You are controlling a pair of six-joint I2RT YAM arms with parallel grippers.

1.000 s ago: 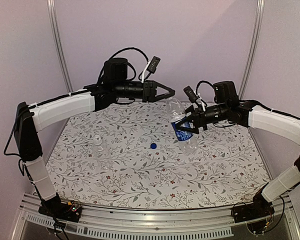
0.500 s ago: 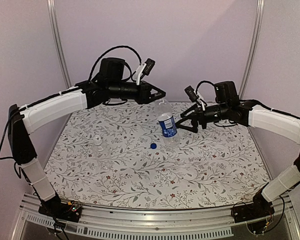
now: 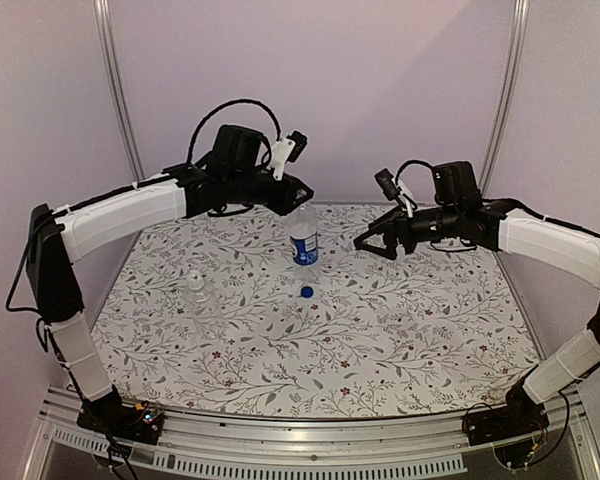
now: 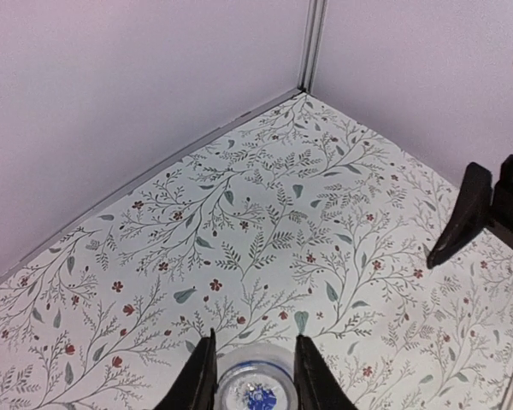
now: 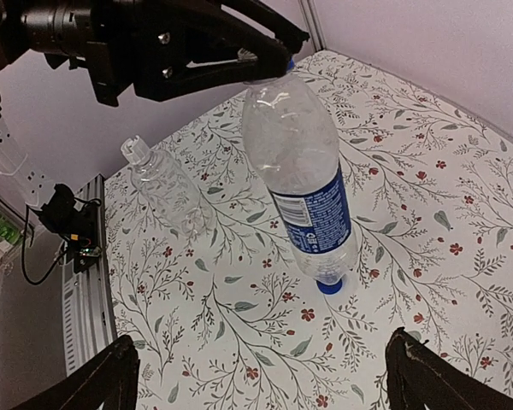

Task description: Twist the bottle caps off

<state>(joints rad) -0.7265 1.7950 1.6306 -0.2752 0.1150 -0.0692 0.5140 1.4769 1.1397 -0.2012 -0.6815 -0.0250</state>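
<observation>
While left tool, angled down, pinches labelled bottle | right tool spread

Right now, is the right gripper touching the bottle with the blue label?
Apart. The top external view shows a clear gap between the right gripper and the labelled bottle; the right wrist view shows its open fingers well short of it.

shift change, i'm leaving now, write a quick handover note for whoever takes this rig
Left gripper: shut on the neck of the labelled bottle, upright mid-table, mouth open.
Right gripper: open, empty, beside that bottle.
Done: blue cap is off, lying on the table in front of that bottle.
To do: short bottle stands on the left arm's side, pale cap apparently still on; unscrew it.
</observation>
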